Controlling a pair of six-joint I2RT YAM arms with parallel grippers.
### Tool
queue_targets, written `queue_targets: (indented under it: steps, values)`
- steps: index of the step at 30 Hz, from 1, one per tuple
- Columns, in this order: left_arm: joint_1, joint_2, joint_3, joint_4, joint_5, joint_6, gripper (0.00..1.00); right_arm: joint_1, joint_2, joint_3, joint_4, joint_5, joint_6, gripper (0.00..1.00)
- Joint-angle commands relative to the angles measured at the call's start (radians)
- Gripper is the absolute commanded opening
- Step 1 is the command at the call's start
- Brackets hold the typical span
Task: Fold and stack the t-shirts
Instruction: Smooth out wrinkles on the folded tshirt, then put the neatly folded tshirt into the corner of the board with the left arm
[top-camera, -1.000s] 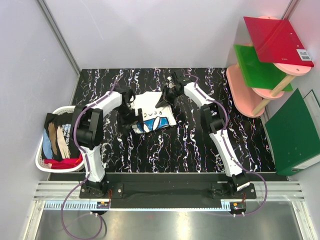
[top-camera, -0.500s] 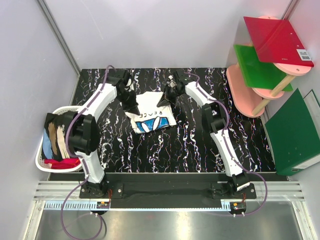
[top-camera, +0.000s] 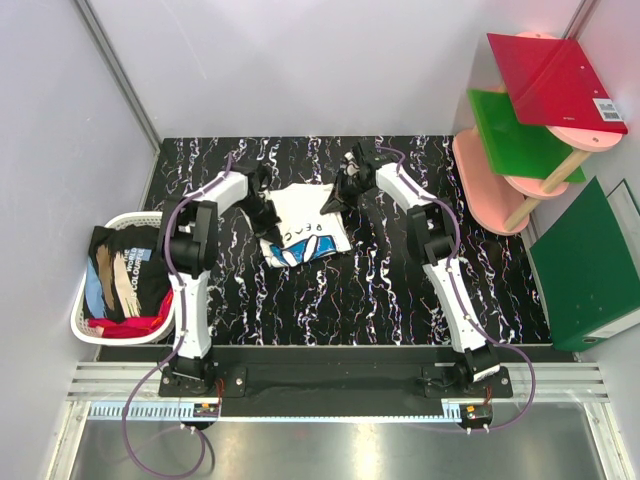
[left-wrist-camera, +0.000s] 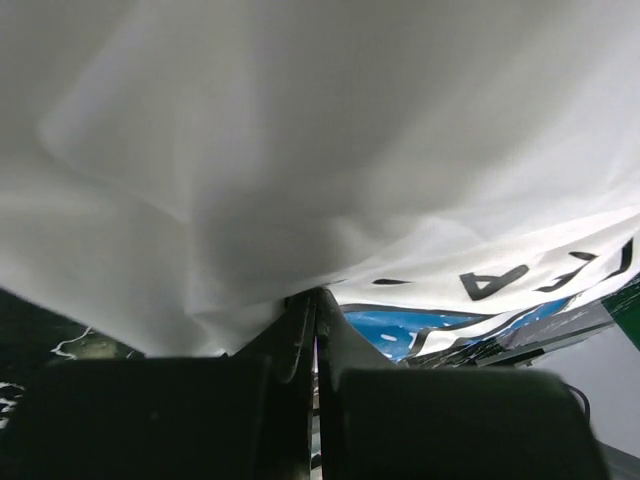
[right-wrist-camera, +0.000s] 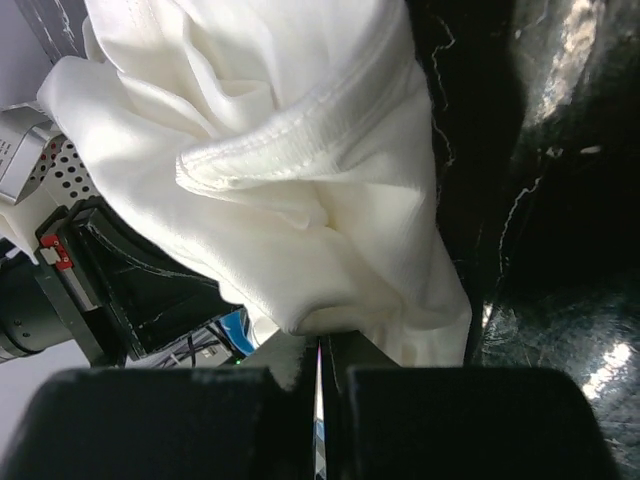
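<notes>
A cream-white t-shirt (top-camera: 300, 228) with dark lettering and a blue print lies partly bunched on the black marbled table (top-camera: 380, 290). My left gripper (top-camera: 263, 206) is shut on its left edge. In the left wrist view the white cloth (left-wrist-camera: 300, 150) hangs from the closed tips (left-wrist-camera: 316, 296). My right gripper (top-camera: 343, 194) is shut on the shirt's far right corner. The right wrist view shows a hemmed fold (right-wrist-camera: 300, 170) pinched at the tips (right-wrist-camera: 320, 340). More t-shirts, black with tan streaks (top-camera: 118, 268) and red (top-camera: 135, 325), sit in a white basket (top-camera: 78, 312).
The basket stands off the table's left edge. At the right is a pink tiered stand (top-camera: 490, 175) carrying a red board (top-camera: 555, 80) and a green board (top-camera: 520, 135). A green folder (top-camera: 590, 265) leans beside it. Grey walls close the back.
My left gripper swung to the shirt's left edge and closed on the cloth. The right gripper stayed shut on the far right corner, and the shirt's top edge looks unchanged.
</notes>
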Motion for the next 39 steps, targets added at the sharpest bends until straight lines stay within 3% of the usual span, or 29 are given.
queue_targets:
  steps: [1,5,11,17,21,25,29,35,39]
  values:
    - [0.029,-0.042,-0.023,-0.059,-0.172,0.012,0.0,-0.005,-0.054,0.0,-0.023,0.045,-0.022,0.0]
    - [0.023,-0.132,0.013,-0.027,-0.154,0.041,0.0,-0.005,-0.1,0.025,-0.022,0.068,-0.049,0.0]
    - [-0.017,-0.338,0.035,0.082,-0.105,0.063,0.0,-0.01,-0.276,0.005,-0.025,0.226,-0.187,0.0]
    - [-0.103,-0.217,0.106,0.085,0.009,0.069,0.0,-0.027,-0.442,-0.151,-0.022,0.379,-0.233,0.0]
    - [-0.16,-0.096,0.132,0.082,0.121,0.074,0.0,-0.05,-0.517,-0.245,-0.009,0.408,-0.244,0.0]
    - [-0.204,-0.021,0.135,0.082,0.132,0.077,0.0,-0.081,-0.552,-0.326,0.0,0.419,-0.241,0.0]
    - [-0.21,0.022,0.132,0.058,0.081,0.066,0.0,-0.108,-0.578,-0.371,0.018,0.413,-0.235,0.0]
    - [-0.203,0.099,0.228,-0.169,-0.133,0.086,0.0,-0.131,-0.591,-0.389,0.026,0.404,-0.227,0.0]
    - [-0.149,0.11,0.201,-0.197,-0.201,0.063,0.0,-0.134,-0.586,-0.389,0.029,0.393,-0.219,0.0]
